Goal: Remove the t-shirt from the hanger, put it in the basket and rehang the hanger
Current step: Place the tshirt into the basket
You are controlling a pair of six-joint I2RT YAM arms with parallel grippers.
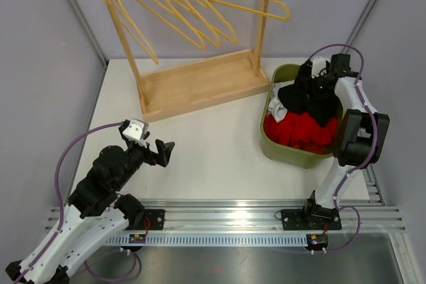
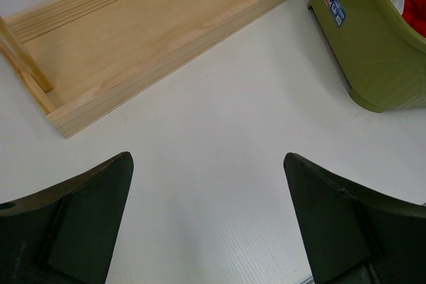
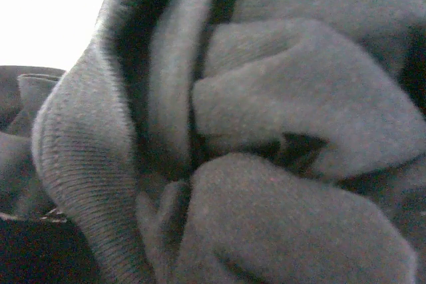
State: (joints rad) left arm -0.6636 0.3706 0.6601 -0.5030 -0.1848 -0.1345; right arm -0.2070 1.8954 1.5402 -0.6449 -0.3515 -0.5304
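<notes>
At tabletop's (image 1: 219,164) right edge, green bin (image 1: 287,145) holds black t-shirt (image 1: 319,106), heaped on red clothes (image 1: 293,132). Right gripper (image 1: 311,86) is sunk in the black fabric. Wrist cam shows only cloth, so can't tell if jaws are spread or pinching. Left gripper (image 1: 164,151) sits twd near-left corner, fingers spread wide over tabletop. Yellow hangers (image 1: 200,4) hang on wooden rack (image 1: 200,86) at far edge.

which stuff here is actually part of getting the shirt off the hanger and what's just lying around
Job:
- black garment, bunched over the green bin
- yellow hangers, bare, on the wooden rack

Just there:
- red clothes and white cloth in the bin
- left end effector, open over the table
</notes>
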